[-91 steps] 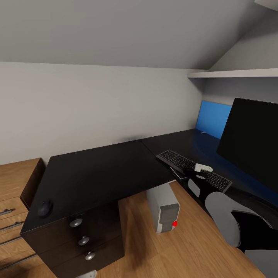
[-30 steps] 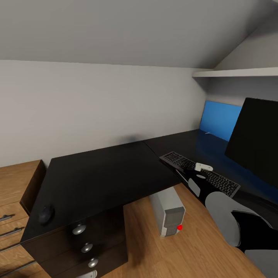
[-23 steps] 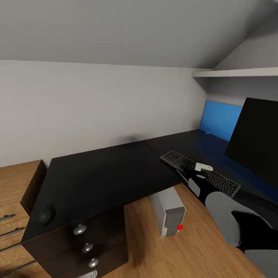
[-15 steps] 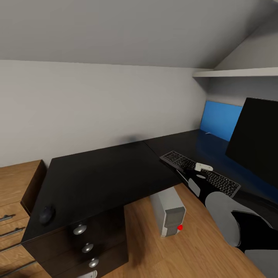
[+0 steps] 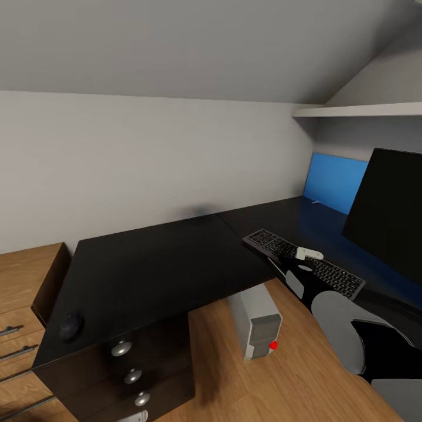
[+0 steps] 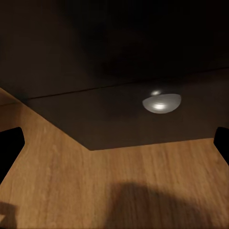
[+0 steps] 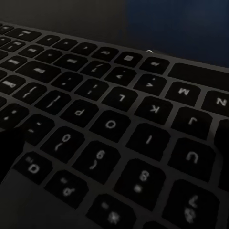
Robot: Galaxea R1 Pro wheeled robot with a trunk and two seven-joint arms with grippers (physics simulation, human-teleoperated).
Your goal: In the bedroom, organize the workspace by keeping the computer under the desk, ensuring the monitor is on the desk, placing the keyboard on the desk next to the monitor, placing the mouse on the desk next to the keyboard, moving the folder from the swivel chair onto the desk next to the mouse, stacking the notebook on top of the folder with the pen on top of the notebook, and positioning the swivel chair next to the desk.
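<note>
Head view: the L-shaped black desk (image 5: 158,264) runs from 8 o'clock across the middle to 3 o'clock, under sloped grey walls. The mouse (image 5: 70,326) lies alone on the desk's near left corner at about 8 o'clock, well apart from everything else. Below it three round silver knobs (image 5: 121,349) mark the dark drawers. The keyboard (image 5: 302,264) lies on the desk's right wing at about 3 o'clock, its near end reaching the desk edge. The monitor (image 5: 390,214) stands upright just beyond it at the right edge, with the blue wall panel (image 5: 331,180) behind at 2 o'clock. The computer (image 5: 256,322) stands on the wooden floor at 5 o'clock, partly under the desk edge, its red light facing out. The right arm (image 5: 346,328) reaches from 4 o'clock up over the keyboard; its gripper end (image 5: 291,258) sits over the keys, and whether the fingers are parted or closed cannot be told. A light-wood drawer unit (image 5: 17,293) shows at 9 o'clock.

Left wrist view: a dark drawer front (image 6: 119,114) with one silver knob (image 6: 161,102) faces the camera above the wooden floor (image 6: 114,191). Dark finger edges (image 6: 9,148) sit at both sides, wide apart with nothing between them.

Right wrist view: the keyboard's keys (image 7: 109,124) lie very close; the grip cannot be judged.
</note>
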